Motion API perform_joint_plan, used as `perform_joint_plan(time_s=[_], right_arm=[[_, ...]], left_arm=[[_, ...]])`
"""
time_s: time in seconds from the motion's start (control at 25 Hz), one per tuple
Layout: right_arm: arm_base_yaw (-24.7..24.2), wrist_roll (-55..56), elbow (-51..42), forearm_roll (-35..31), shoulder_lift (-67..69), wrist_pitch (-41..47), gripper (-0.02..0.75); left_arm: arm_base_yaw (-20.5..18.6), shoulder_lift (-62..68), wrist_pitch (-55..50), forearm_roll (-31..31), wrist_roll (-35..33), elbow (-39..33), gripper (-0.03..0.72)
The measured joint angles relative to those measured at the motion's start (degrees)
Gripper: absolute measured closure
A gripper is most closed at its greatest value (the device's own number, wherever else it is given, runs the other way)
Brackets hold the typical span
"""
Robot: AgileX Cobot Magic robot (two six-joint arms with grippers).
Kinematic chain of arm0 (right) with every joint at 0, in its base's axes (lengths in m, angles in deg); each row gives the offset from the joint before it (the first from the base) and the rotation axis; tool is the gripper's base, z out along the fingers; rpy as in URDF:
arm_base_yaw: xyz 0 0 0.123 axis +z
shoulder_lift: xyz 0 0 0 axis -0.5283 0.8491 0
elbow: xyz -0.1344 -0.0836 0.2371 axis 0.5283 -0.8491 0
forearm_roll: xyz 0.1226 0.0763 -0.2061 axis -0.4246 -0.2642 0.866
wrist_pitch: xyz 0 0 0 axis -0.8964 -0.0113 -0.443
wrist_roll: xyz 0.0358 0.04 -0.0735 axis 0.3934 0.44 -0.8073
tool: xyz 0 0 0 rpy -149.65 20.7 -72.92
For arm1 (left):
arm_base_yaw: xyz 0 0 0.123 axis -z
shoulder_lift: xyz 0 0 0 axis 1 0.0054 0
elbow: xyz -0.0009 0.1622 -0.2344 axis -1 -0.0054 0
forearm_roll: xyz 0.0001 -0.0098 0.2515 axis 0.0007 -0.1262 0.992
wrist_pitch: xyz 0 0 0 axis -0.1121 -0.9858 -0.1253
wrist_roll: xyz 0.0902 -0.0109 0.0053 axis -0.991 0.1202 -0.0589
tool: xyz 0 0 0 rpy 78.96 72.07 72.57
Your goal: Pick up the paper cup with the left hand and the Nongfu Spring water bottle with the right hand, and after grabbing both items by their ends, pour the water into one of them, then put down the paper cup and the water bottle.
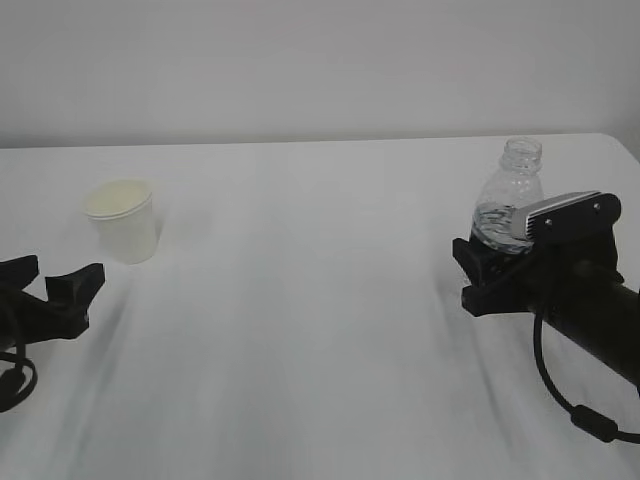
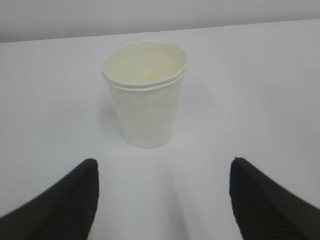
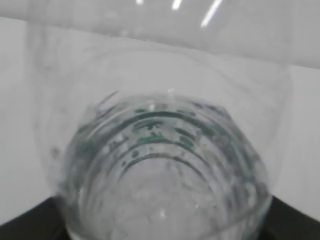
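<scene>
Cup dead ahead, bottle already between the right jaws

We see the left hand (image 2: 160, 200) spread wide, empty, short of the upright paper cup (image 2: 145, 95); the right hand (image 1: 492, 268) flanks the Nongfu Spring water bottle (image 1: 510, 200), contact unclear.

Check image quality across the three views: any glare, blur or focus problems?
Exterior view: soft and slightly hazy, even light, faint shadows on the table. Left wrist view: paper cup reasonably sharp, near fingertips blurred. Right wrist view: water bottle fills the frame, out of focus, with bright glare streaks near the top edge.
</scene>
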Motion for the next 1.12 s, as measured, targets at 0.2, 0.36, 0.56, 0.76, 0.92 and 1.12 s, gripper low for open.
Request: perform_joint_plan(time_s=[0.2,0.36,0.56,0.76,0.92,1.12], right_arm=[[0.0,0.0,0.0,0.0,0.0,0.0,0.280],[0.0,0.0,0.0,0.0,0.0,0.0,0.280],[0.0,0.0,0.0,0.0,0.0,0.0,0.280],[0.0,0.0,0.0,0.0,0.0,0.0,0.280],[0.0,0.0,0.0,0.0,0.0,0.0,0.280],[0.0,0.0,0.0,0.0,0.0,0.0,0.280]], left_arm=[[0.0,2.9,0.0,0.0,-0.2,2.0,0.101],[0.0,5.0,0.0,0.4,-0.2,4.0,0.101],[0.0,5.3,0.0,0.6,-0.2,5.9,0.101],[-0.5,5.3,-1.0,2.7,-0.2,8.5,0.101],[-2.1,5.3,-2.6,6.0,-0.2,10.1,0.101],[-4.4,5.3,-5.1,8.3,-0.2,11.3,0.101]])
